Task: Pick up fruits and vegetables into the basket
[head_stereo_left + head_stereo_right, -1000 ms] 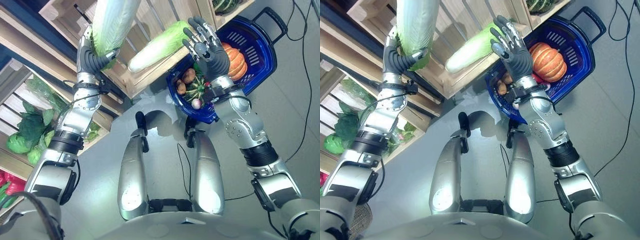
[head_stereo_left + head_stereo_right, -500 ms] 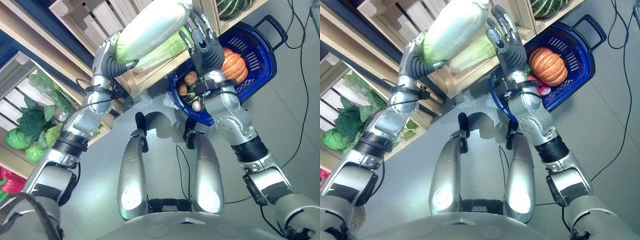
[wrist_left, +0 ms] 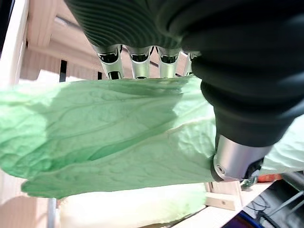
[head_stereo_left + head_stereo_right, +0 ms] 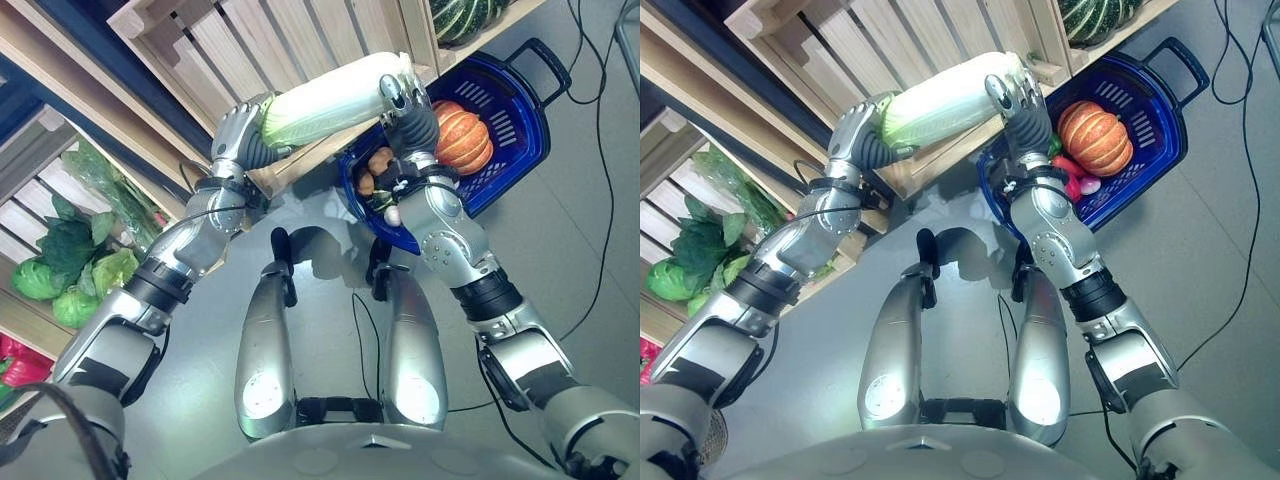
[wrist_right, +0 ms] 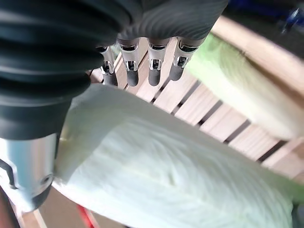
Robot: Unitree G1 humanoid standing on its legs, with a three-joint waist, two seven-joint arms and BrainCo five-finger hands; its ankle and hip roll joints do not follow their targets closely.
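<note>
One long napa cabbage (image 4: 335,97) lies slantwise across the upper middle of the eye views, held off the ground between both hands in front of the slatted wooden crate (image 4: 250,40). The left hand (image 4: 243,135) has its fingers and thumb wrapped round the leafy green end at centre left; its wrist view shows the thumb (image 3: 237,156) pressed into the leaves and the fingers behind them. The right hand (image 4: 408,112) meets the pale stem end at upper centre, thumb against the white base and fingers (image 5: 154,64) reaching past it, but it does not grip that end yet. A second cabbage (image 5: 247,90) lies in the crate behind. Just right of the right hand, in the upper right, sits the blue basket (image 4: 520,120) on the grey floor, already carrying an orange pumpkin (image 4: 462,137) with small brown potatoes (image 4: 372,170) at its near end. Green leafy vegetables (image 4: 60,275) fill a lower shelf at the left edge, and a dark striped squash (image 4: 465,15) sits at the top edge.
</note>
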